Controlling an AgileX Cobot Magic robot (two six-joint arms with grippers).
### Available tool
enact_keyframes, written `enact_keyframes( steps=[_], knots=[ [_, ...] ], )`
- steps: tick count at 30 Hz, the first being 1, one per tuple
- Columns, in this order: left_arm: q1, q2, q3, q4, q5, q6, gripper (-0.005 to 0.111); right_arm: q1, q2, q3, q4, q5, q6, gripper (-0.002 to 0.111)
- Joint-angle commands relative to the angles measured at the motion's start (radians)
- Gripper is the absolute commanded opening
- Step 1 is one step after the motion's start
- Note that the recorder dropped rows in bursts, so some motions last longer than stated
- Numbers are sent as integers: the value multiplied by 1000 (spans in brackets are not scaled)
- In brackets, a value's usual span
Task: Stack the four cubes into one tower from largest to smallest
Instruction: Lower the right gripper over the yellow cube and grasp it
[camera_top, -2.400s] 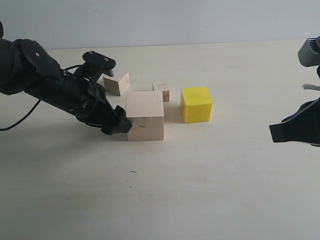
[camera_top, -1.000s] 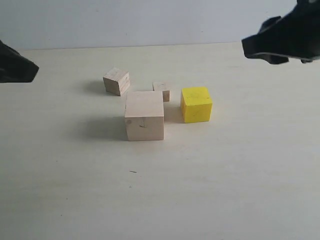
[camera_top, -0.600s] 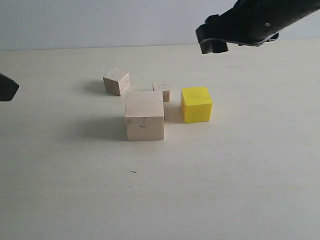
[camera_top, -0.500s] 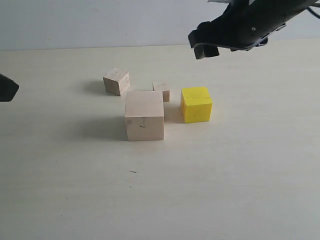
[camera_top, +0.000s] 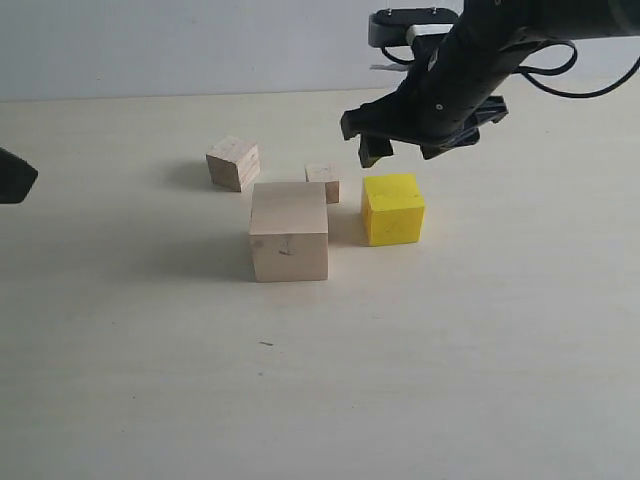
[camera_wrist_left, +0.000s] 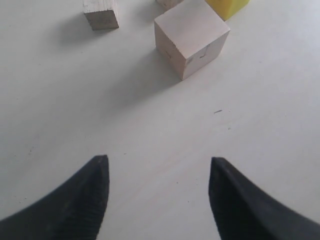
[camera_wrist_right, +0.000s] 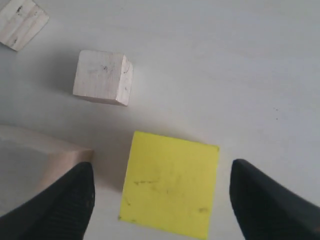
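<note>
The right pincer (camera_top: 404, 150) hangs wide apart, with the yellow cube (camera_top: 392, 208) just under it. The big wood cube (camera_top: 289, 230) sits beside its left finger. The tiny cube (camera_top: 323, 182) and the layered cube (camera_top: 233, 163) lie farther off. The left pincer (camera_wrist_left: 157, 167) is apart too.

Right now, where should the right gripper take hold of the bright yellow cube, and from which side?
Probably from above, closing on two opposite side faces of the bright yellow cube. It sits flat on the table with its sides and top free, and the open right gripper hangs above it.
</note>
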Motion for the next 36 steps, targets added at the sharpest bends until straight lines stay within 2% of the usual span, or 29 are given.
enact_keyframes(
  steps=[1,4,19,21,24,25,30,36],
  knots=[
    [5,-4,1,3,-2,-7,58,1,53,-64,7,-4,8,72],
    [5,-4,1,3,-2,-7,58,1,92,-109,2,34,8,72],
    [5,-4,1,3,-2,-7,58,1,174,-112,-26,106,82,71],
    [5,-4,1,3,-2,-7,58,1,174,-112,-26,117,85,65],
    [5,-4,1,3,-2,-7,58,1,172,-112,-35,148,85,46],
    [5,-4,1,3,-2,-7,58,1,167,-112,-44,165,85,35],
    [5,-4,1,3,-2,-7,58,1,118,-112,-54,227,85,1],
    [5,-4,1,3,-2,-5,58,1,2,-112,-48,311,85,0]
  ],
)
